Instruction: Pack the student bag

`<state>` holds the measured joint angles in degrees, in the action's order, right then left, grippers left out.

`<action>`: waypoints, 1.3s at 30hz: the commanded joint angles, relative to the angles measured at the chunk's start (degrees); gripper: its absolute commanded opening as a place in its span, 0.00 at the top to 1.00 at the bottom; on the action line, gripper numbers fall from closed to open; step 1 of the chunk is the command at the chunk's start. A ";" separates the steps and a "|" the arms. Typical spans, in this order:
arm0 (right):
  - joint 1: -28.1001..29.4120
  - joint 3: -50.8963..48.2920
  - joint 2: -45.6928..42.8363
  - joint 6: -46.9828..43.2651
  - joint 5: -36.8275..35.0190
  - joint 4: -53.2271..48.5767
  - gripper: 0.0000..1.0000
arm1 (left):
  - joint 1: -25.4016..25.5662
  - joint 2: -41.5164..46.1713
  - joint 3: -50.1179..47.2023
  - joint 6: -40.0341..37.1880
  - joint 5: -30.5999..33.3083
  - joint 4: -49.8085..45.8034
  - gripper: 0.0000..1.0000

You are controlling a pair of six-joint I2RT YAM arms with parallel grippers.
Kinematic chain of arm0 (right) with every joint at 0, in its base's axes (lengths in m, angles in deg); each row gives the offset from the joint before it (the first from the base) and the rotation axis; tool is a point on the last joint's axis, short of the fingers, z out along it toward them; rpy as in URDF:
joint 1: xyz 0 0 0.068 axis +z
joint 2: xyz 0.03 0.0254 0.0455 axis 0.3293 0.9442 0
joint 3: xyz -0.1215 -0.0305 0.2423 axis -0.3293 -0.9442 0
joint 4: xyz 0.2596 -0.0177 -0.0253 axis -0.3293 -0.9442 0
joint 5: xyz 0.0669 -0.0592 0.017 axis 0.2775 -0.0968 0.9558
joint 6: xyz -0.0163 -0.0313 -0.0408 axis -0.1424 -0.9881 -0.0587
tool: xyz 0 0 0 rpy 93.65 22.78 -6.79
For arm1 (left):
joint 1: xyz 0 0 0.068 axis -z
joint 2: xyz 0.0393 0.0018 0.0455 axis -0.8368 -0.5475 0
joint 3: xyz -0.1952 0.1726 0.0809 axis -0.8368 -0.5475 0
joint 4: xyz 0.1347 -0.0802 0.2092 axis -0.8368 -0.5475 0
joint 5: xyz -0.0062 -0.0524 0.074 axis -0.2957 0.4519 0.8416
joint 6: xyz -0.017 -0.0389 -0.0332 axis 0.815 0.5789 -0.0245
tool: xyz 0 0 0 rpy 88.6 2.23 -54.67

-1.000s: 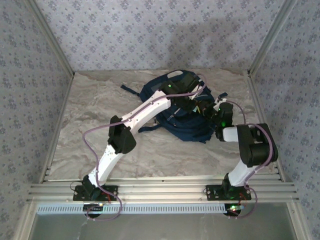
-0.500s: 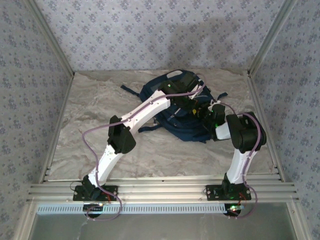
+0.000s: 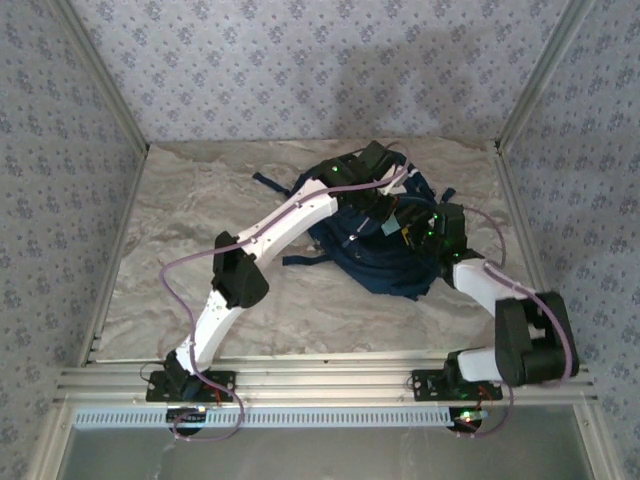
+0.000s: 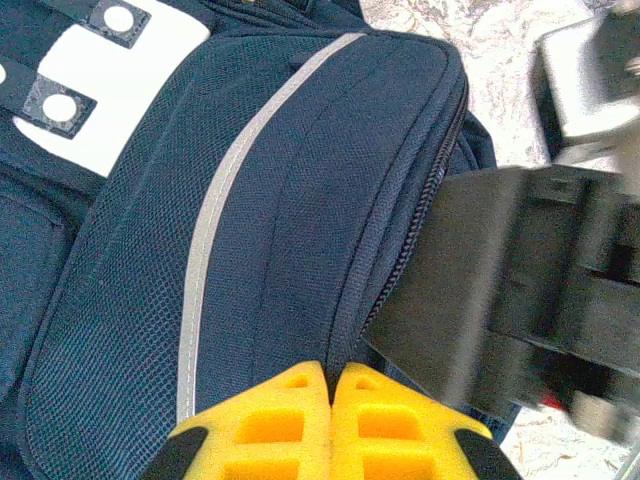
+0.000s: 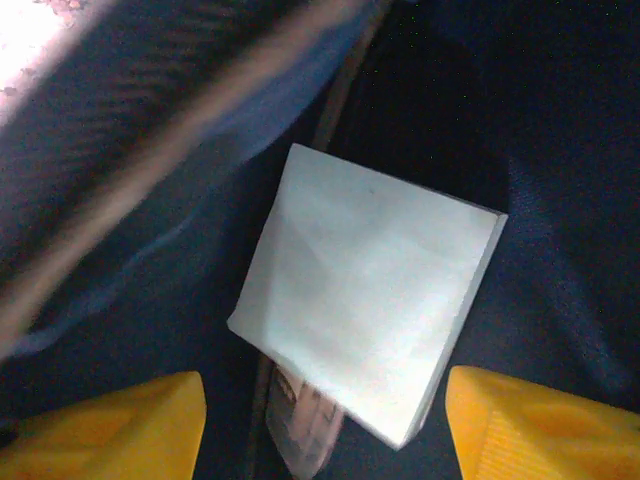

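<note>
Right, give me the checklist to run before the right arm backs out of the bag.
1. Opening held up: left gripper shut on the student bag at its zip edge. Ok.
2. Jaws apart: right gripper open inside the bag. Ok.
3. Load free: white pad lies between the fingers, gripped by neither. Ok.
4. Pad fully seated in the bag: cannot tell.
5. Withdrawal path past the zip edge clear: cannot tell.
</note>
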<state>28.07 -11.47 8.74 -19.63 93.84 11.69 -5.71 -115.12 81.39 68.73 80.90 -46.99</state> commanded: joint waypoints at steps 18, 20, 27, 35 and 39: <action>1.16 6.98 -17.11 -20.82 -6.42 -39.18 0.50 | -4.00 3.46 -2.47 9.19 -8.63 3.67 0.42; 3.88 7.55 -17.27 -20.03 -7.47 -40.56 0.51 | -4.89 5.95 -5.82 10.27 -9.51 5.66 0.40; 17.79 8.89 -14.24 -11.22 -16.28 -37.23 0.47 | -9.28 17.05 -26.98 12.39 -5.82 18.96 0.36; 31.09 14.20 -3.15 -0.36 -26.00 -31.02 0.46 | -18.29 24.68 -47.97 16.63 -9.48 31.65 0.35; 34.57 16.58 2.38 4.19 -29.49 -29.24 0.47 | -20.36 27.84 -54.86 17.23 -9.79 35.89 0.35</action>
<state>61.09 2.85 8.48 -21.46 70.21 -19.41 -26.11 -91.47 29.18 84.64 73.07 -16.90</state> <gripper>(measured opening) 0.533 0.651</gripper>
